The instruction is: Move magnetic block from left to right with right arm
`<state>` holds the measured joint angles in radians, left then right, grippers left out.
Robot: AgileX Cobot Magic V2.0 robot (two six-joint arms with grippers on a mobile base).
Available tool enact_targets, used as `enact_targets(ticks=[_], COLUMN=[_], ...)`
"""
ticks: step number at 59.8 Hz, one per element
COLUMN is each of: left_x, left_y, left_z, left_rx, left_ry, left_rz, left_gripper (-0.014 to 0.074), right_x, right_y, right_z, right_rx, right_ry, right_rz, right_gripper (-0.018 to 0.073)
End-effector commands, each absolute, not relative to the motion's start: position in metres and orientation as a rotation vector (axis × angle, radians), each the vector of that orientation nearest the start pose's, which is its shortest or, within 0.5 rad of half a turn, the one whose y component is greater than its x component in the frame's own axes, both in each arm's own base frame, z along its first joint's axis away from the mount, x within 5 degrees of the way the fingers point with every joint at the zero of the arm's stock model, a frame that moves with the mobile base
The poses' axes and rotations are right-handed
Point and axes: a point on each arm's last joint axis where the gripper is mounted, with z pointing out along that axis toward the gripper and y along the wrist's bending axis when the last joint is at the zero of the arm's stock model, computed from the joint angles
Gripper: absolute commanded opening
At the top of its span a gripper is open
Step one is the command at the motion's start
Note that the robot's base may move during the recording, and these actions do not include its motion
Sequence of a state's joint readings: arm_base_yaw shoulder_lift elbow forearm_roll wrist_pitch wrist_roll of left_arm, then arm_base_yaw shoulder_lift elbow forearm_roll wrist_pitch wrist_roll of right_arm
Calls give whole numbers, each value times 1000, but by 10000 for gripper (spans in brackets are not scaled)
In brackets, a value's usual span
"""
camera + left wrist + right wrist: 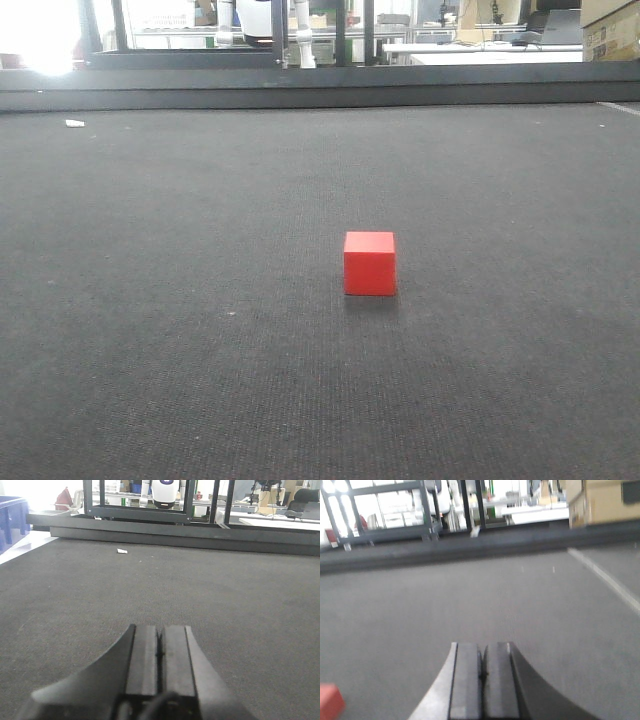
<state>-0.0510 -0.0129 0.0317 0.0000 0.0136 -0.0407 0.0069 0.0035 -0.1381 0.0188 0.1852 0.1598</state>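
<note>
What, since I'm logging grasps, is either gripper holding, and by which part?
Nothing: left gripper and right gripper have jaws shut, empty; the red cube sits free.

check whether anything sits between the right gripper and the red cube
Nothing visible does. In the right wrist view the magnetic block shows at the lower left corner, to the left of the shut right gripper, with only bare dark mat between them.

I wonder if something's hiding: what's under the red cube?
The red cube sits flat on the dark grey mat, with a thin shadow at its base. The patch right beneath it is covered, so whatever might be there cannot be seen.
</note>
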Motion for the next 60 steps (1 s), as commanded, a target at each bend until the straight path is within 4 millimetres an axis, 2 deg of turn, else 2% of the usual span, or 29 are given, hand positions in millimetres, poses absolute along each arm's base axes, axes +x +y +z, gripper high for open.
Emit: enact_targets(ticks=[1, 4, 9, 20, 23, 34, 44, 52, 60], left_x=[55, 55, 55, 55, 55, 55, 55, 55, 55], left_y=[-3, -3, -3, -3, -3, -3, -3, -3, -3], left_z=[208, 208, 208, 208, 208, 208, 208, 208, 208], left_rx=[1, 1, 1, 1, 1, 1, 1, 1, 1], left_ry=[1424, 1424, 1424, 1424, 1424, 1424, 1424, 1424, 1424], left_rz=[-79, -79, -79, -79, -79, -79, -79, -79, -79], left_gripper=[-116, -116, -116, -116, -116, -116, -116, -116, -116], right_x=[47, 50, 61, 104, 118, 168, 204, 229, 247], right_y=[1, 1, 1, 9, 14, 46, 97, 132, 160], right_z=[282, 297, 317, 349, 352, 369, 375, 367, 356], right_rx=[129, 131, 136, 91, 68, -68, -233, -164, -106], right_ry=[1452, 1463, 1488, 1605, 1658, 1857, 2035, 2236, 2421], right_rz=[162, 164, 172, 219, 239, 327, 427, 488, 398], right_gripper=[62, 85, 188, 578, 645, 634, 634, 634, 634])
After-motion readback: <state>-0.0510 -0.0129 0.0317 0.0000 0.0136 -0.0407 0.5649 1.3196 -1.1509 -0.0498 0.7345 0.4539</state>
